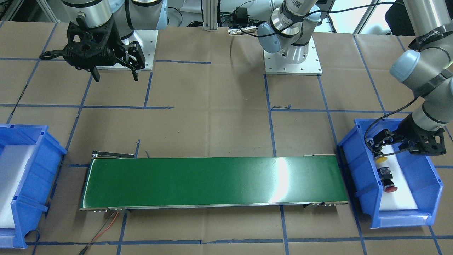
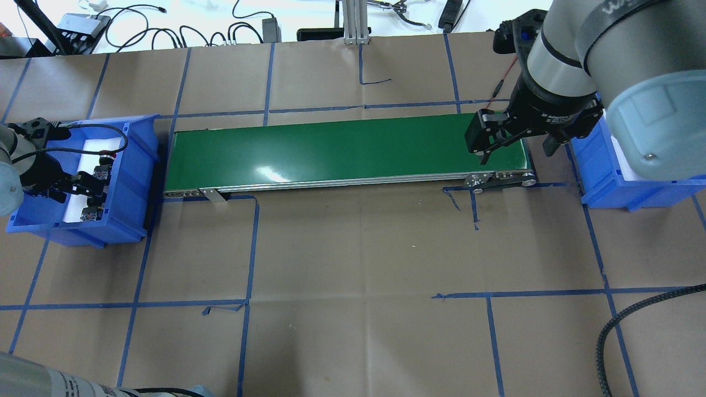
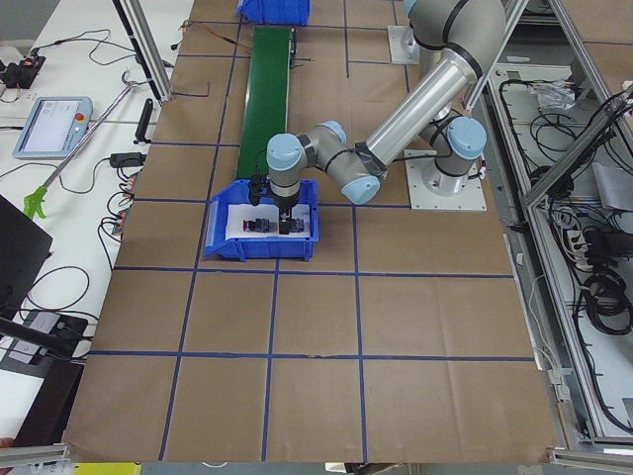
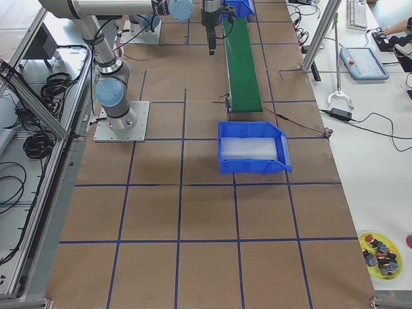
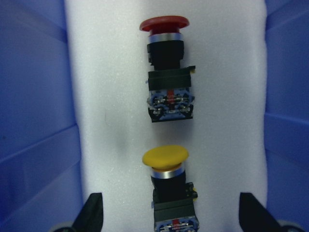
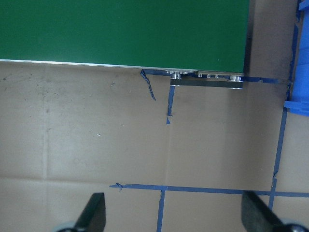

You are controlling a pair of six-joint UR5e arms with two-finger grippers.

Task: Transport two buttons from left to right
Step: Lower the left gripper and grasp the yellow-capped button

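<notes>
Two buttons lie on white foam in the blue left bin (image 1: 361, 156). The yellow button (image 5: 165, 157) lies on its side, and the red button (image 5: 164, 24) lies just beyond it, also on its side. My left gripper (image 5: 171, 217) is down in this bin and open, its fingertips still above the yellow button's body without touching it. In the front-facing view the yellow button (image 1: 381, 159) sits just under the left gripper (image 1: 377, 150), with the red button (image 1: 389, 184) beside it. My right gripper (image 1: 115, 74) hangs open and empty above the table.
A green conveyor belt (image 1: 212, 180) runs between the left bin and the blue right bin (image 2: 606, 187), which is lined with white foam. In the overhead view the right gripper (image 2: 513, 149) hovers by the belt's right end. A yellow dish of spare parts (image 4: 380, 254) sits at a far table corner.
</notes>
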